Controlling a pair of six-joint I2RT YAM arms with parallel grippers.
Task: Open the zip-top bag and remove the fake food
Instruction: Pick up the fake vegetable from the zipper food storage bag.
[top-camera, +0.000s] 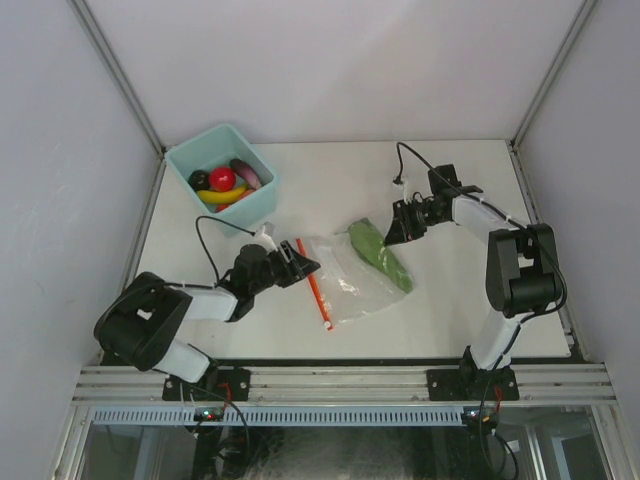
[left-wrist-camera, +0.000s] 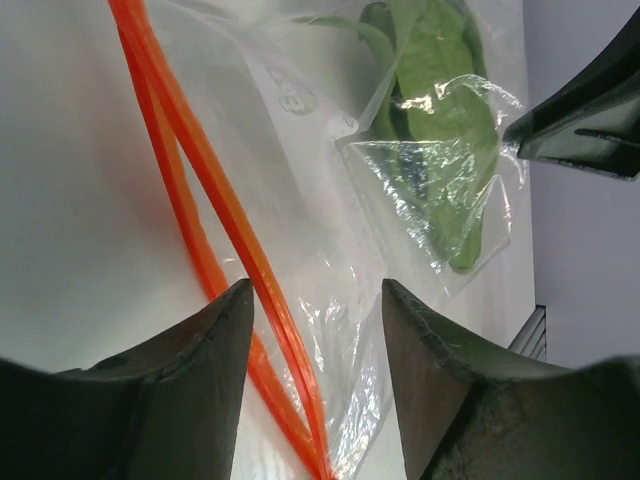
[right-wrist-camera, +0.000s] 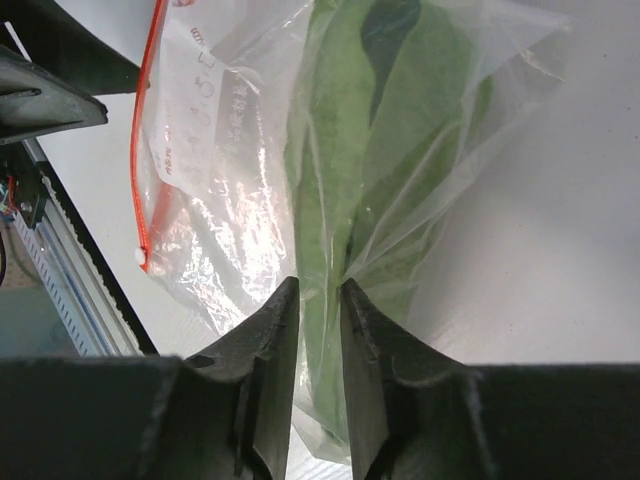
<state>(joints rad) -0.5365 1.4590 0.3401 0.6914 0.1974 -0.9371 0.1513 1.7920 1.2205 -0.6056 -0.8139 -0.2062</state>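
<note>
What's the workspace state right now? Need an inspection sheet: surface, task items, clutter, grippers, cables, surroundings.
Surface: white table, no spills seen.
Job's things: zip-top bag lies flat mid-table, with its orange zip strip toward the left arm and the tracks looking parted. The green leafy piece is inside. The apple, banana, eggplant and dark piece sit in the teal bin.
Clutter: nothing seen.
Grippers: left gripper is open, straddling the zip strip. The right gripper is nearly closed but opening at the bag over the green piece.
Cables: left cable and right cable are black loops, both off the bag.
Surroundings: white walls; metal rail at the near edge.
</note>
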